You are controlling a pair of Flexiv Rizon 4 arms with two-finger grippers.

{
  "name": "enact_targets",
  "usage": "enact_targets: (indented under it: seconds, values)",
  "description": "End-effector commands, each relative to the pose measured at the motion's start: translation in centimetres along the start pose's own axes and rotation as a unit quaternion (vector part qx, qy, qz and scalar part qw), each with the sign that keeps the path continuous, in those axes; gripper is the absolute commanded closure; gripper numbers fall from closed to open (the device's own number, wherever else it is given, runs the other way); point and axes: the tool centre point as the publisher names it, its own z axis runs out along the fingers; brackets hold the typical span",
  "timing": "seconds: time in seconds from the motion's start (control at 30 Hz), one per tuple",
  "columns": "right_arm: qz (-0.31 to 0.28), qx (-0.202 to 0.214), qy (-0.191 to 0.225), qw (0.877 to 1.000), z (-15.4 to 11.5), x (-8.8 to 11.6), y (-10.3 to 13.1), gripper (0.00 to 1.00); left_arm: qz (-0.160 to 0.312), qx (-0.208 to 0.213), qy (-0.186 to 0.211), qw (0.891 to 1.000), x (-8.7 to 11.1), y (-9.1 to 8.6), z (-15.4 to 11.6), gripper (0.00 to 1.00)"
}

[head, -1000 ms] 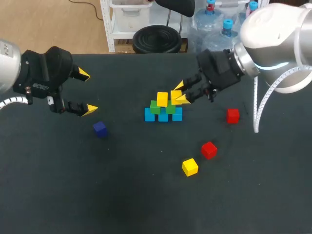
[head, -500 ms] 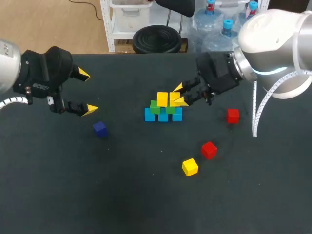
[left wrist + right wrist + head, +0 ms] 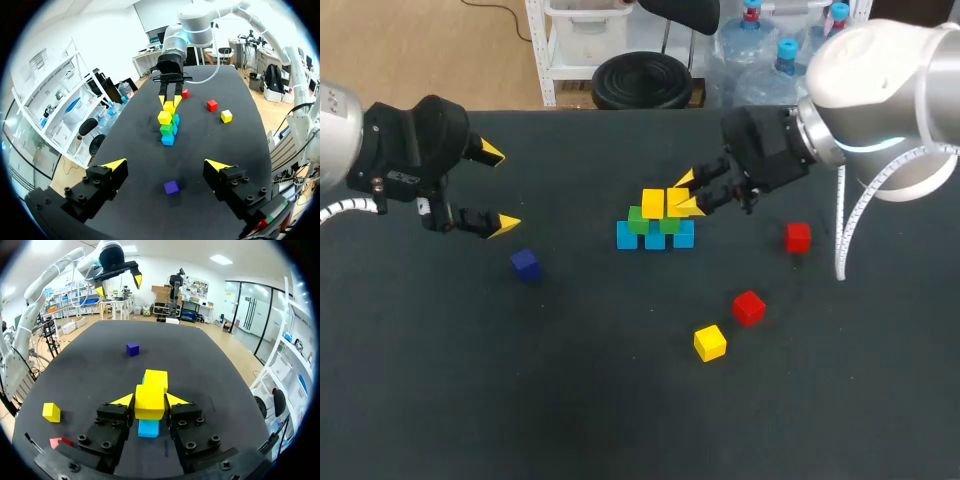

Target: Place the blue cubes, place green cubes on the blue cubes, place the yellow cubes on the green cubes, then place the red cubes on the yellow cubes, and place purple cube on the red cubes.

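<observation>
within right hand, yellow cube

The left arm comes in over the left edge of the desk. The left tool hangs above the surface near the far left corner, fingers spread wide with nothing between them. The right arm reaches from the far right corner toward the desk's middle. The right tool has both fingers pressed on a yellow cube.

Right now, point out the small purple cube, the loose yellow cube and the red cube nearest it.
small purple cube (image 3: 525, 260): head view, top face.
loose yellow cube (image 3: 709, 338): head view, top face.
red cube nearest it (image 3: 747, 303): head view, top face.
</observation>
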Motion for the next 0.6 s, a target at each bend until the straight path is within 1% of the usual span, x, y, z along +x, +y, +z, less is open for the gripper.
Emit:
enact_targets:
  seconds: [0.03,0.6]
  values:
    - [0.000,-0.002,-0.001,1.000,0.18,0.00,-0.24,1.00,0.002,0.000,-0.005,1.000,0.24,-0.03,-0.08,0.00]
    - [0.002,-0.001,0.000,1.000,0.34,0.15,-0.48,1.00,0.002,0.000,-0.005,1.000,0.24,-0.03,-0.08,0.00]
